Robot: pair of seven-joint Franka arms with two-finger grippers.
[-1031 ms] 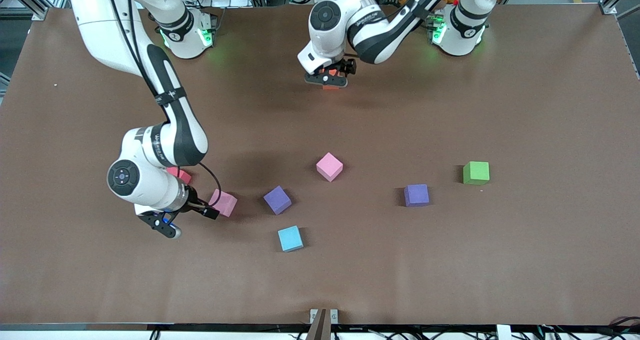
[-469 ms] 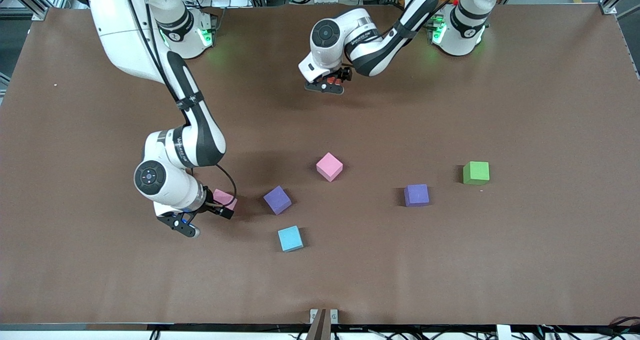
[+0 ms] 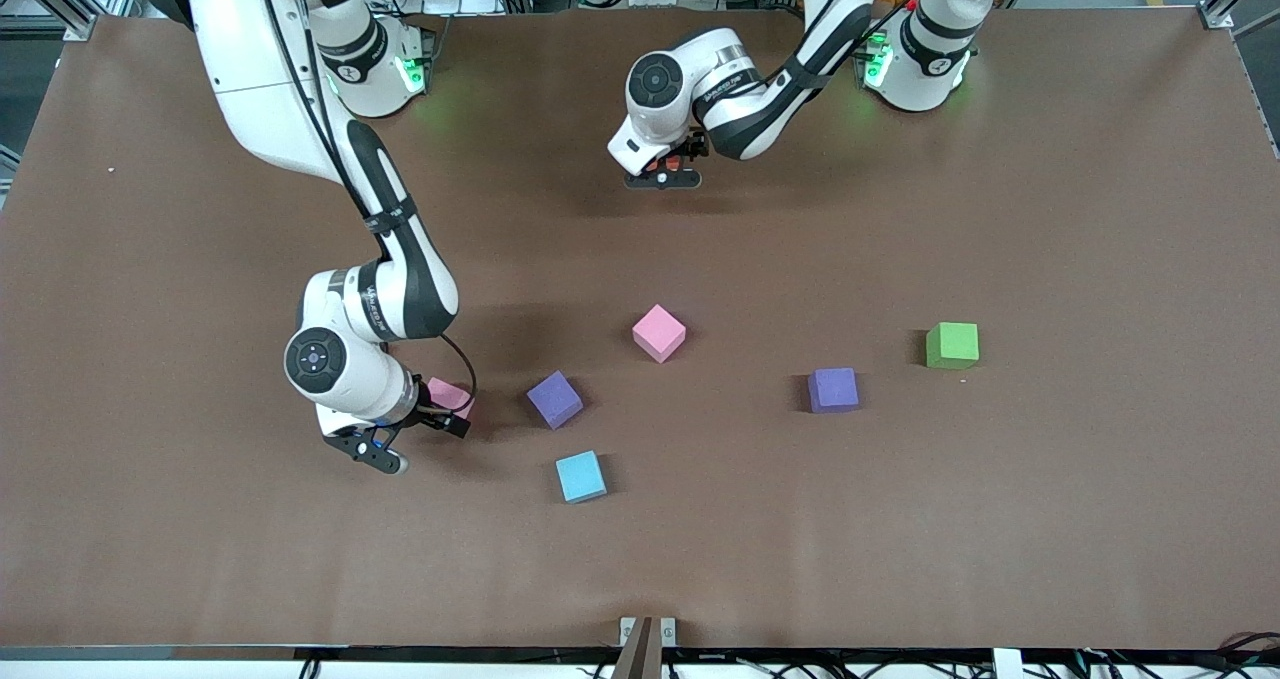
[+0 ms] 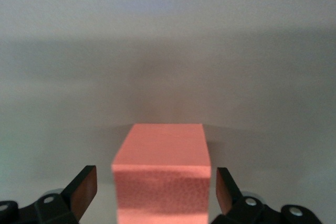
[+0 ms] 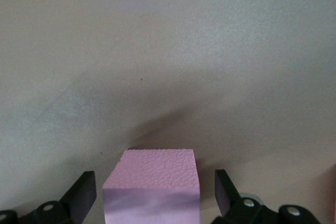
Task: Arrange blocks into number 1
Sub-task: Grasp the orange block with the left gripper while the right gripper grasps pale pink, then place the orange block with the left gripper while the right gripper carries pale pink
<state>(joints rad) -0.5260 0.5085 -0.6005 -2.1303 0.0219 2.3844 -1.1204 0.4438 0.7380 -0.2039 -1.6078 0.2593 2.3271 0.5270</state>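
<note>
Front view shows no number 1 yet: blocks lie scattered. Left gripper spread wide around the orange block, right gripper wide around a pink block, neither squeezing.

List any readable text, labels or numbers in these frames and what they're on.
No text reads clearly.
Right arm forearm: dark lettering, too small to read.
Left arm forearm: dark lettering, too small to read.
Blocks, e.g. pink block and green block: plain, no markings.
Table: none.
</note>
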